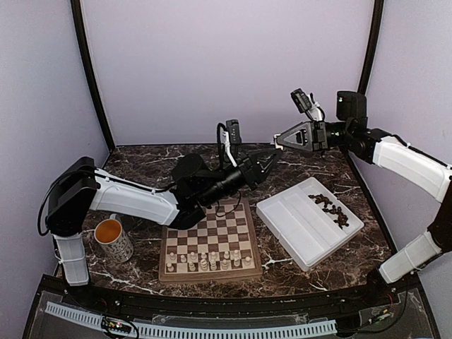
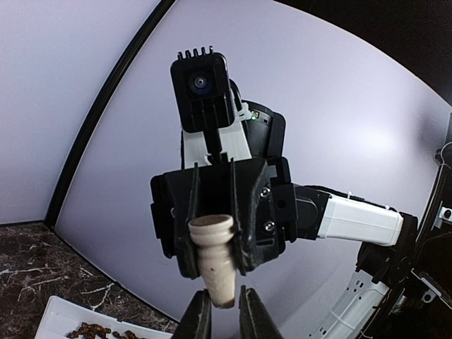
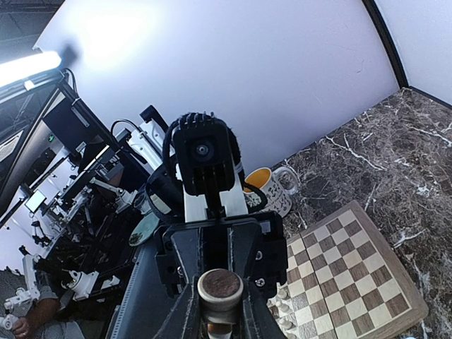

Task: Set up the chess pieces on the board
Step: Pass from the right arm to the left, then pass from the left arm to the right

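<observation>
On the marble bench (image 1: 141,166), the board (image 1: 210,277) sits low centre, with pale pieces (image 1: 205,261) lined along its near edge. At upper centre, the right hand (image 1: 277,142) grips a pale chess piece (image 2: 215,265) by its base. The left hand (image 1: 271,165) has its fingers narrowed beside the tip; I cannot tell if it grips.

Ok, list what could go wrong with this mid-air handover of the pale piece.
1. The left gripper reaches only the narrow tip of the pale piece, while the right gripper holds its wide base. A release now could let it slip or tilt.
2. The handover is high above the table. A dropped piece could bounce onto the board and topple the pale pieces standing there.
</observation>
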Available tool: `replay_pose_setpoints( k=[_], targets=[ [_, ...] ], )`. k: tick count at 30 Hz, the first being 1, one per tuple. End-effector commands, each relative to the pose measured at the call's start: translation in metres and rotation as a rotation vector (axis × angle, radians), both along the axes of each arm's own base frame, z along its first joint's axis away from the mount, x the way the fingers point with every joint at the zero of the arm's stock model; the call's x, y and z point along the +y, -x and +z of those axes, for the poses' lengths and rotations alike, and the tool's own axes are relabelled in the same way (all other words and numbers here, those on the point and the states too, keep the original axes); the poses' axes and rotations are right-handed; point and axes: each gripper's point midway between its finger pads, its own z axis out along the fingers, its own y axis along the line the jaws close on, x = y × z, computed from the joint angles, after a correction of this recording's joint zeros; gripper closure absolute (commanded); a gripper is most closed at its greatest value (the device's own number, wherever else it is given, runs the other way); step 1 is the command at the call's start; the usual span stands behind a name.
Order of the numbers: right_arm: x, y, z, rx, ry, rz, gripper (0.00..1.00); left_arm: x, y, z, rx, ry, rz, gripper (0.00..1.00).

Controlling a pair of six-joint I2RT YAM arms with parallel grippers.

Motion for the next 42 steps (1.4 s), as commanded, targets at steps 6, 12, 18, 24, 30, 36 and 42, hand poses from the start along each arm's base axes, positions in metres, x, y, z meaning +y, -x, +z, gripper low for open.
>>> replay_pose_setpoints(
  k=[6, 12, 18, 24, 30, 36, 42],
  targets=[
    [-0.001, 0.004, 0.006, -0.047, -0.019, -0.001, 0.80, 0.004, 0.002, 0.023, -0.039, 0.059, -0.025, 0.91],
    [-0.002, 0.003, 0.004, -0.051, -0.016, -0.006, 0.75, 0.004, 0.003, 0.021, -0.034, 0.053, -0.041, 0.96],
    [-0.025, -0.010, 0.006, -0.049, -0.006, -0.018, 0.48, 0.017, 0.001, 0.007, 0.002, -0.014, -0.039, 0.97],
    [-0.068, -0.035, -0.008, -0.220, 0.117, -0.105, 0.37, 0.041, 0.006, -0.027, 0.047, -0.220, -0.048, 0.98],
    [-0.074, -0.024, -0.086, -0.531, 0.639, -0.015, 0.48, 0.057, 0.029, -0.069, 0.115, -0.521, -0.159, 0.98],
    [-0.062, -0.016, -0.123, -0.883, 0.915, 0.021, 0.48, 0.071, 0.066, -0.108, 0.258, -0.707, -0.376, 0.98],
    [-0.031, -0.003, -0.129, -1.055, 0.992, 0.143, 0.48, 0.073, 0.087, -0.128, 0.359, -0.782, -0.519, 0.99]
  ],
)
